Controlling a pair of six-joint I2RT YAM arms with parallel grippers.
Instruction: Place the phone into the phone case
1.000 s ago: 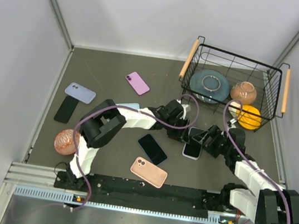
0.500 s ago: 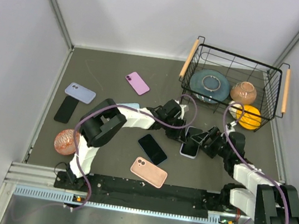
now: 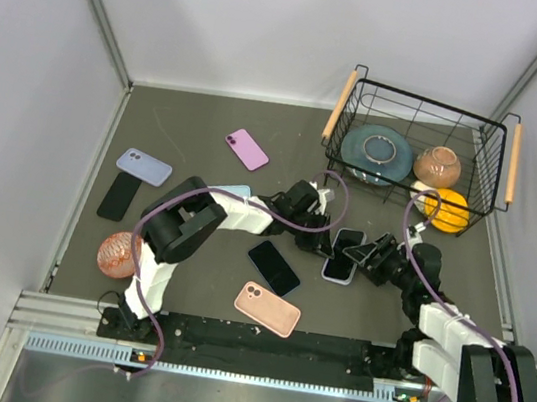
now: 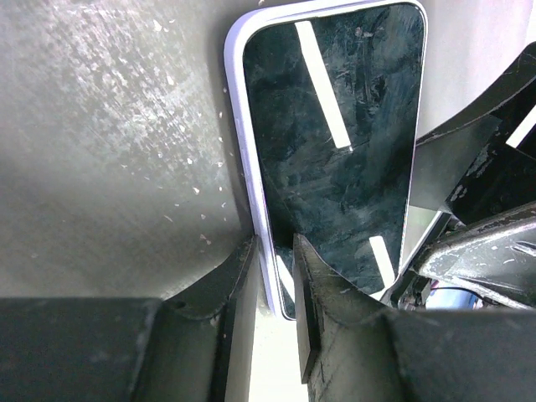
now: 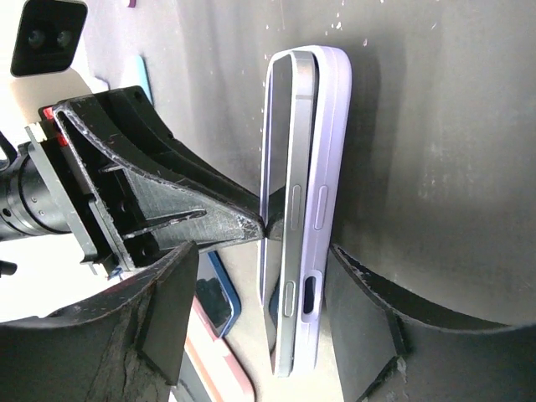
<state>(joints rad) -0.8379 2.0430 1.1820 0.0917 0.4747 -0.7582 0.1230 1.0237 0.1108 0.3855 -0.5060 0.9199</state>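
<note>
The phone [image 3: 346, 253], dark screen up, lies partly seated in a lilac phone case [image 3: 336, 275] at mid-table. In the left wrist view my left gripper [image 4: 275, 268] is shut on the case's lilac rim [image 4: 237, 134] at the near corner of the phone [image 4: 335, 151]. In the right wrist view the silver-edged phone [image 5: 289, 167] stands slightly proud of the case [image 5: 331, 151]. My right gripper [image 5: 261, 255] is open and straddles both; its right finger [image 5: 368, 293] is at the case's back and the left finger [image 5: 159, 310] stands apart. In the top view the left gripper [image 3: 325, 247] and right gripper [image 3: 366, 258] flank the phone.
A black phone in a blue case [image 3: 274, 267] and a pink phone [image 3: 268, 308] lie near the front. A purple phone [image 3: 246, 148], a pale blue case [image 3: 143, 166], a black phone [image 3: 118, 196] and a reddish ball [image 3: 119, 255] lie left. A wire basket [image 3: 339, 121] with dishes stands back right.
The phone and case have shifted slightly left between the two grippers. The right arm has reached further in toward them; the left gripper has drawn back a little with the case.
</note>
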